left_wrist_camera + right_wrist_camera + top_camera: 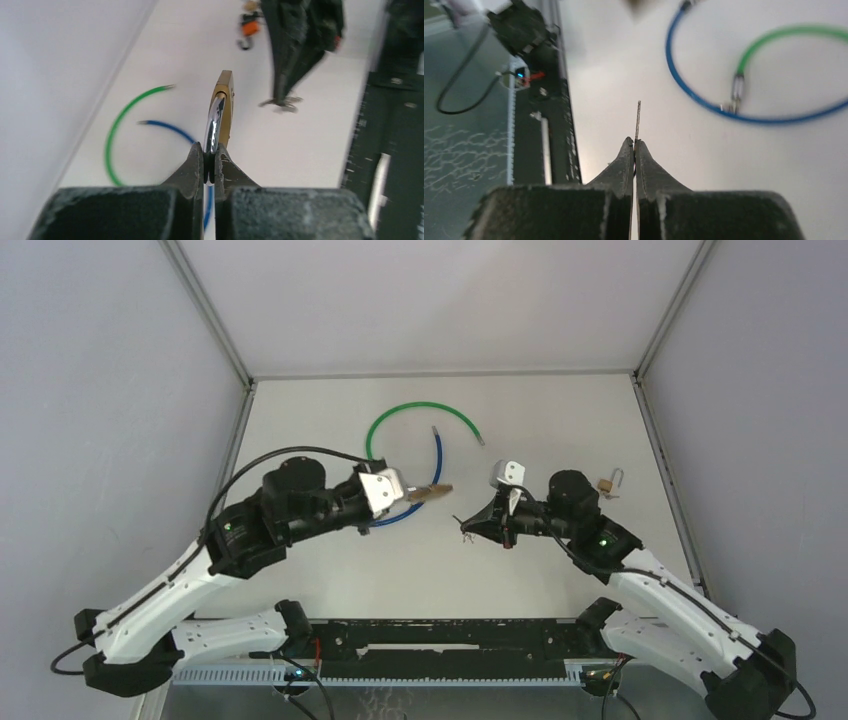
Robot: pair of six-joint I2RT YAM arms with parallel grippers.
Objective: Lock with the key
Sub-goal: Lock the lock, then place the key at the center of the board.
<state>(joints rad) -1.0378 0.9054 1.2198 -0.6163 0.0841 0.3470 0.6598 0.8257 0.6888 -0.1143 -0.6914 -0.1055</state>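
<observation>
I judge that both grasps are done and the joining is left. My left hand (pixel 408 491) is closed on the shiny curved shackle of the padlock (pixel 436 490) and holds it above the desk (pixel 560 420), with the brass body pointing toward the right arm. My right hand (pixel 474 524) is pinched shut on the key (pixel 638 119), a thin flat metal blade seen from its edge. Key and padlock are apart. I have yet to insert the key and turn it.
</observation>
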